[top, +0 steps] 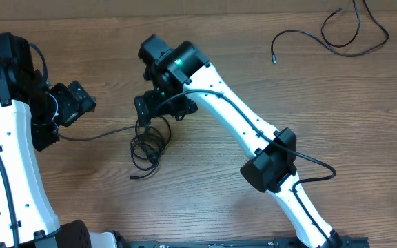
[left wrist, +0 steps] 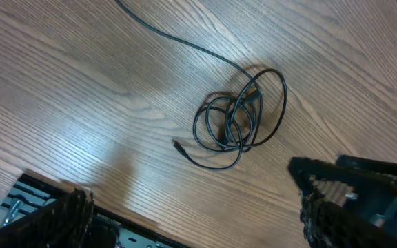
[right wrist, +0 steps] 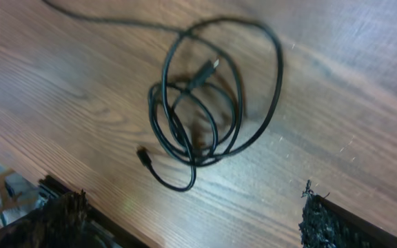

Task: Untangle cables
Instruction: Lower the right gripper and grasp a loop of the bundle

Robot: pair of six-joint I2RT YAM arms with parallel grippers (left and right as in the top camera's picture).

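A knot of thin black cables (top: pixel 147 143) lies coiled on the wooden table (top: pixel 253 55), left of centre. The left wrist view shows the coil (left wrist: pixel 238 117) with a plug tip (left wrist: pixel 176 145) poking out, and the right wrist view shows the same coil (right wrist: pixel 209 103). One strand (top: pixel 95 135) trails left toward my left gripper (top: pixel 74 111). That gripper is open, off to the left of the knot and holding nothing (left wrist: pixel 195 227). My right gripper (top: pixel 163 114) hovers open well above the knot's far side, with nothing between its fingers (right wrist: pixel 191 227).
A separate thin black cable (top: pixel 336 31) lies looped at the back right of the table. The right arm's white links (top: pixel 240 124) cross the middle of the table. The table's front edge (left wrist: pixel 136 224) is some way from the knot.
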